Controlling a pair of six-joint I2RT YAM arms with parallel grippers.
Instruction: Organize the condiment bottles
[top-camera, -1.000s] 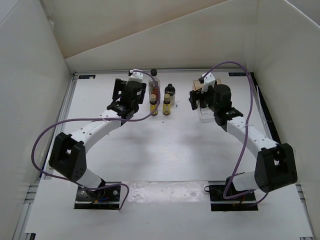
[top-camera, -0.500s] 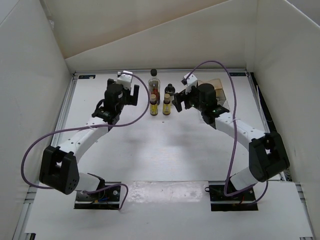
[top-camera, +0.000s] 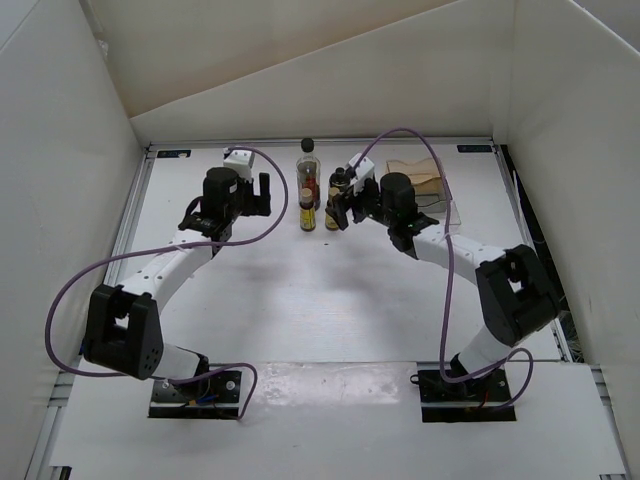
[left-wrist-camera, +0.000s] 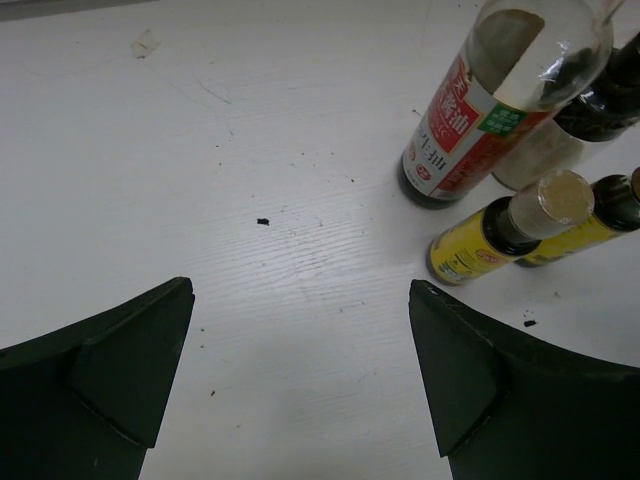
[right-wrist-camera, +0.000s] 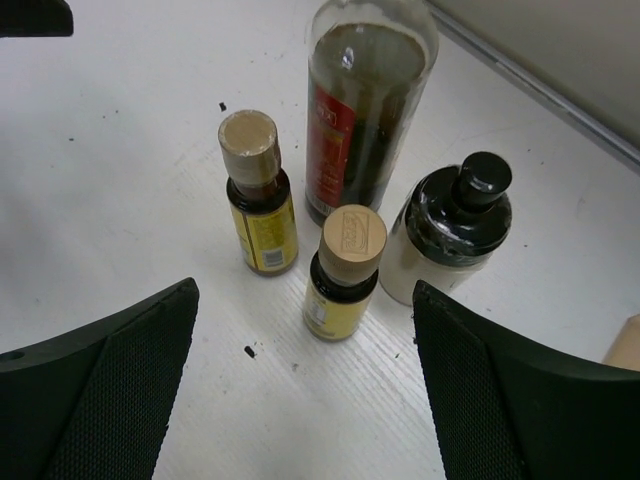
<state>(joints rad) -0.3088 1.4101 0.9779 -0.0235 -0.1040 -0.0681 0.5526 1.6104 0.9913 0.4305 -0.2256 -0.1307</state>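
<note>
Four condiment bottles stand upright in a cluster at the back middle of the table. The tall clear bottle (top-camera: 309, 172) with black cap and red label is behind, with the squat whitish bottle (top-camera: 339, 181) to its right. Two small yellow-amber bottles (top-camera: 308, 210) (top-camera: 332, 213) stand in front. My left gripper (top-camera: 262, 191) is open and empty, left of the cluster. My right gripper (top-camera: 340, 207) is open and empty, at the cluster's right. The right wrist view shows the tall bottle (right-wrist-camera: 365, 110), the squat one (right-wrist-camera: 450, 235) and both yellow ones (right-wrist-camera: 258, 200) (right-wrist-camera: 343, 270) beyond its jaws (right-wrist-camera: 305, 380). The left wrist view shows the tall bottle (left-wrist-camera: 480, 100) and a yellow one (left-wrist-camera: 500, 235), off to the right of the left gripper (left-wrist-camera: 300, 370).
A clear plastic box (top-camera: 432, 200) with tan backing (top-camera: 415, 172) lies at the back right, behind my right arm. White walls enclose the table on the left, back and right. Purple cables loop over both arms.
My right gripper has swung left from the clear box to the bottle cluster. My left gripper has turned almost in place, left of the tall bottle. The bottles have not moved.
</note>
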